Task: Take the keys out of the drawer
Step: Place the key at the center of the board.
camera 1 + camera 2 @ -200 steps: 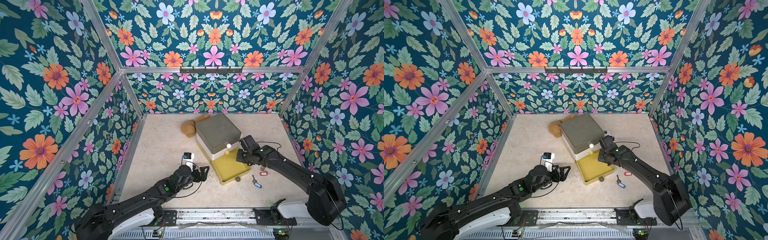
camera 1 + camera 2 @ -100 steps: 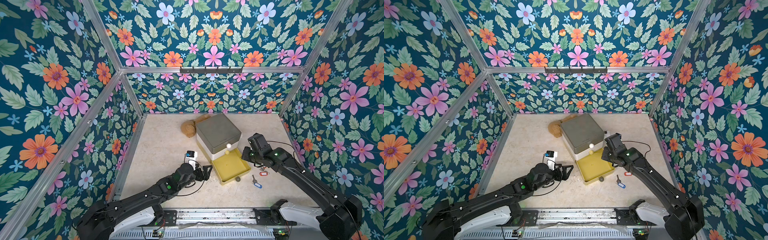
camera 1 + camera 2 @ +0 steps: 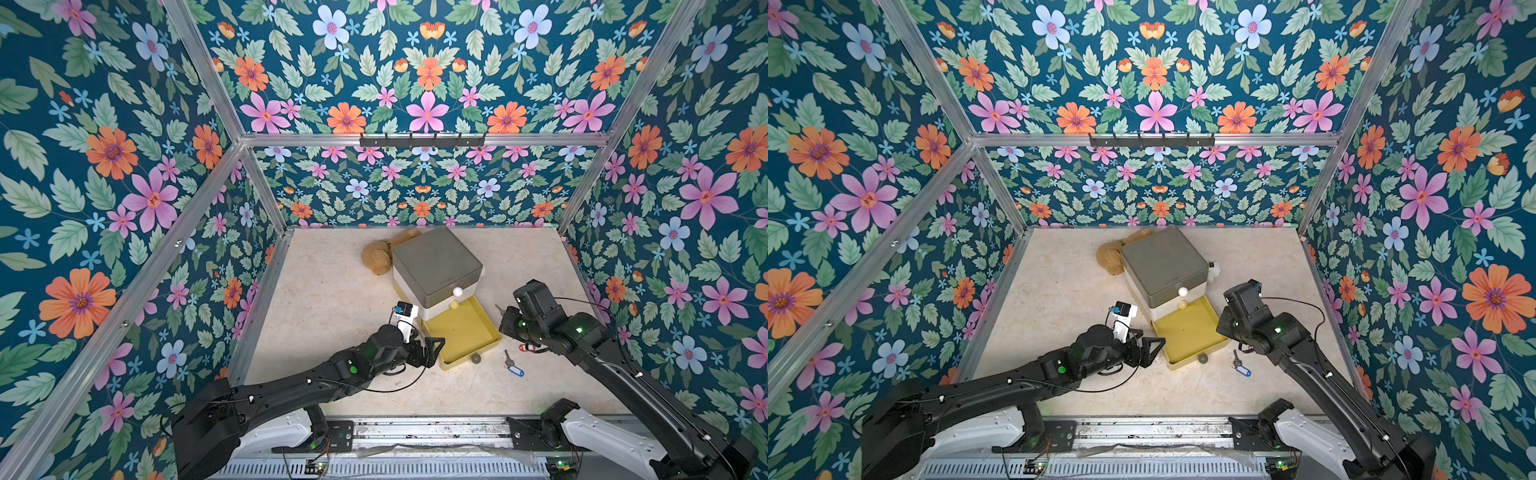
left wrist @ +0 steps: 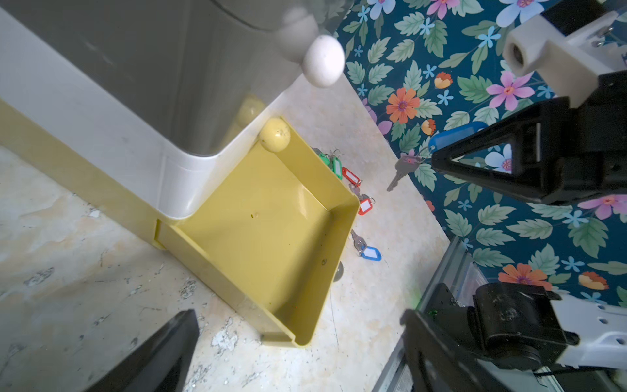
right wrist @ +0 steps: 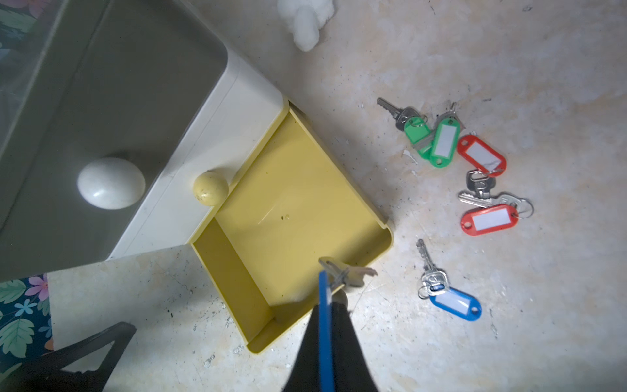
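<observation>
Six keys [image 5: 480, 185] show in all, every one outside the drawer [image 5: 295, 203]. Five lie on the worktop [image 5: 509, 339] to the drawer's right: two with green tags touching each other, two with red tags close beside them, and one with a blue tag a little apart, nearest the drawer's front corner. The sixth, the held key [image 4: 403, 169], dangles from its own blue tag, which the right gripper [image 5: 330, 312] pinches edge-on with its fingers pressed together; this key is raised off the worktop, just beside the drawer's right wall. The drawer is yellow and stands pulled out from the bottom of the cabinet [image 3: 436, 266], a grey-topped box with a white knob [image 5: 110, 183] above and a yellow knob [image 5: 210, 188] below it. The left gripper [image 3: 432, 351] hovers near the drawer's left wall with its fingers spread, gripping nothing. A brown soft toy [image 3: 376, 257] sits just left of the cabinet, by its back left side.
</observation>
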### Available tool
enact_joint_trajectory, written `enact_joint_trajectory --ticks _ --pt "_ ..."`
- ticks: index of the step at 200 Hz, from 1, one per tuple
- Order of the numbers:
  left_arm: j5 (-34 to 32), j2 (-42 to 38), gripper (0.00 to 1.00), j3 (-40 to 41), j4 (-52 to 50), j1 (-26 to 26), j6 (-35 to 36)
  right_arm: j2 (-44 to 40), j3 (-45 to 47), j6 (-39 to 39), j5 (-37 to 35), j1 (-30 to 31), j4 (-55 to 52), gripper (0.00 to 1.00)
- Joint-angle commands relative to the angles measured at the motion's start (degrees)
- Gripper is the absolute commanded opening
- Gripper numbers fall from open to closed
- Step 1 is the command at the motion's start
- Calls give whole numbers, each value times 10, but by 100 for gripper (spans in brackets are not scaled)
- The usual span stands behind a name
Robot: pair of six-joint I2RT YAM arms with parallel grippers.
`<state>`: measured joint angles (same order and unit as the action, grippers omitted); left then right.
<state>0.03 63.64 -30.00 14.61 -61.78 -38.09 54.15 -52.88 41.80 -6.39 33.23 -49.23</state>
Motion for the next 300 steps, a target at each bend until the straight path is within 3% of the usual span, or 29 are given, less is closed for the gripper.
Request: enact_joint_trajectory --ticks 1,81,170,300 --pt "2 10 99 -12 12 -11 19 -18 11 26 -5 0 -36 0" --pt "-28 35 99 -9 29 -54 14 -62 65 57 24 1 -73 0" --pt "-41 75 99 -8 40 -84 7 -100 169 96 88 1 -22 0" --pt "-55 76 99 -2 23 -92 6 -86 265 102 87 -9 43 0"
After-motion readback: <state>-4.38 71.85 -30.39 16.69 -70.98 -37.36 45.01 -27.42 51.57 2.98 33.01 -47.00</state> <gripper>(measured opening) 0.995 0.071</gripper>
